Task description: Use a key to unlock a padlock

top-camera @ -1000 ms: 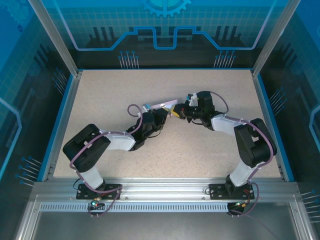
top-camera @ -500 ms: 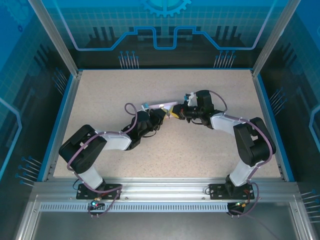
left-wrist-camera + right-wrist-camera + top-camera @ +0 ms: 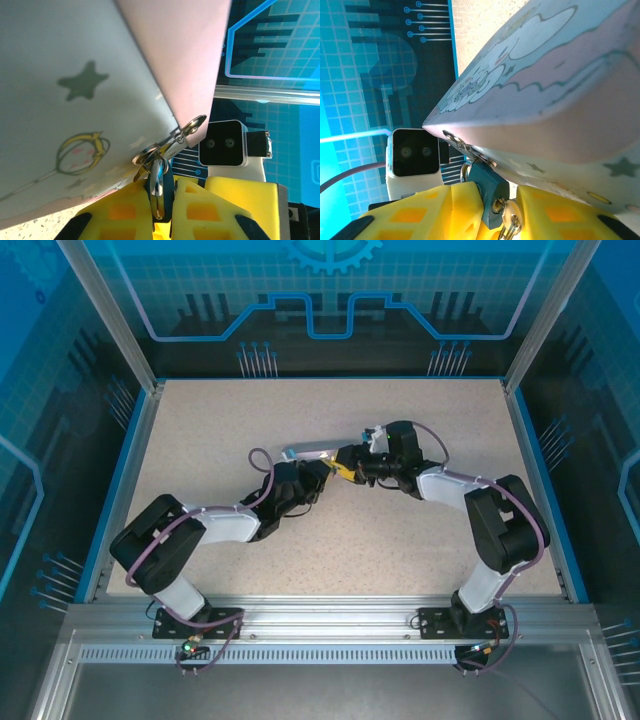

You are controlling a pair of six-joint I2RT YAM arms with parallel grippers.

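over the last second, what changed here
The left arm swung its elbow left and lower, and the tin tipped more edge-on. The right claw edged left and its jaws parted around the padlock. The left claw stays shut on the padlock, and both claws still meet mid-table.

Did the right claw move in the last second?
Yes, the right gripper edged slightly left, away from the table's right blue rim.

Speckled beige tbl (image 3: pixel 420 530), blue rim (image 3: pixel 118 490), alu frame (image 3: pixel 330 625) at near edge.
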